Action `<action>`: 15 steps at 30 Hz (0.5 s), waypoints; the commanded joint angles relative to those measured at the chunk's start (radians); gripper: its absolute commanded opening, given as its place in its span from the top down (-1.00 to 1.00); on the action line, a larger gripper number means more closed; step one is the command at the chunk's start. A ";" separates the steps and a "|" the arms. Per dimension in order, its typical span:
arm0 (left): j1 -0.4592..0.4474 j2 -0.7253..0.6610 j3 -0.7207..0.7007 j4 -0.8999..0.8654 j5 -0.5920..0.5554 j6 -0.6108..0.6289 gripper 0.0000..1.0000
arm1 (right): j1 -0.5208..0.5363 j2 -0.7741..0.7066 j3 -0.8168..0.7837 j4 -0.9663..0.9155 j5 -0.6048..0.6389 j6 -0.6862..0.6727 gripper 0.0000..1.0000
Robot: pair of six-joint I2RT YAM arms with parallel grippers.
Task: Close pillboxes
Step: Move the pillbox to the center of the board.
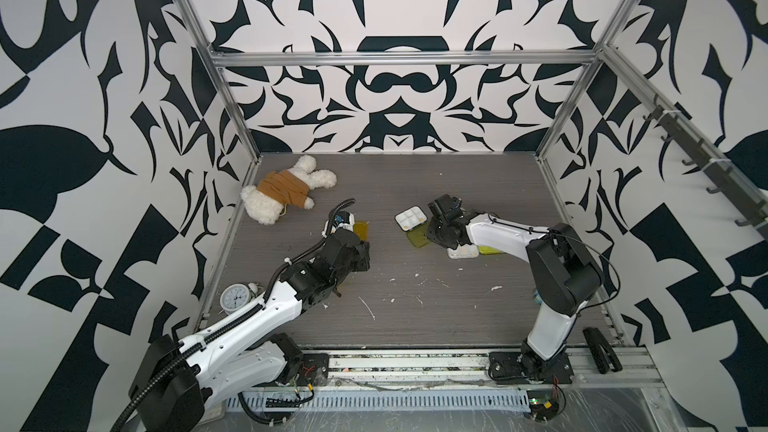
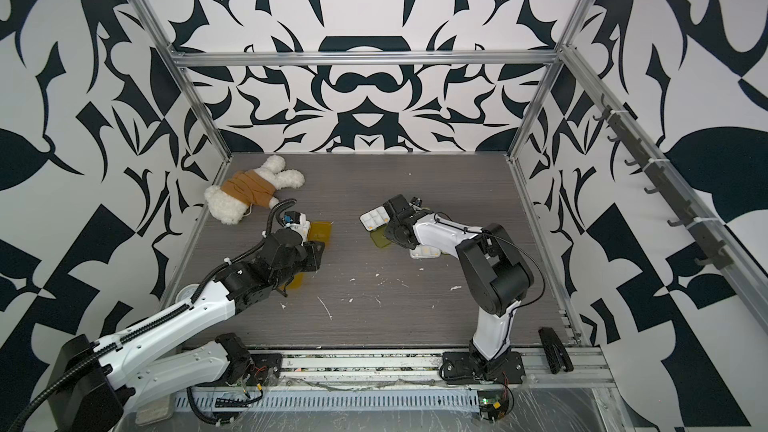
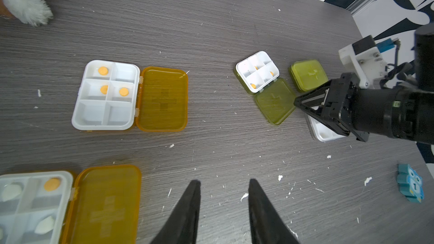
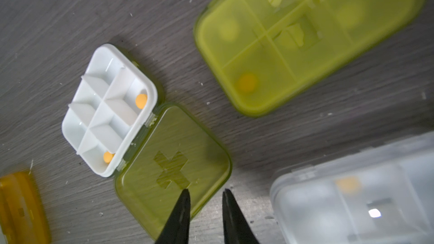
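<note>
Three pillboxes lay open at inspection: the far amber pillbox (image 3: 105, 95) and the near amber pillbox (image 3: 35, 205) left of centre, and the open yellow-green pillbox (image 4: 110, 113) right of centre. Beside it, the closed yellow-green pillbox (image 4: 305, 38) was done, and the clear pillbox (image 4: 352, 195) appeared shut. We judged at least half the work outstanding. The right gripper (image 4: 205, 191) stood at the edge of the flat green lid (image 4: 173, 167), jaws narrowly parted and gripping nothing. The left gripper (image 3: 223, 181) was released and empty.

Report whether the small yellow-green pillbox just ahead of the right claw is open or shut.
Open. Its lid lies flat on the table beside the white tray, whose compartments and orange pills are uncovered.
</note>
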 commanded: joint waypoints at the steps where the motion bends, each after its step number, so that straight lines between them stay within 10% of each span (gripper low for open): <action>1: 0.005 -0.014 -0.017 0.014 -0.003 0.006 0.25 | 0.006 0.013 0.040 -0.017 0.014 0.025 0.47; 15: 0.004 -0.014 -0.017 0.011 -0.009 0.006 0.25 | 0.006 0.049 0.049 -0.016 0.014 0.034 0.55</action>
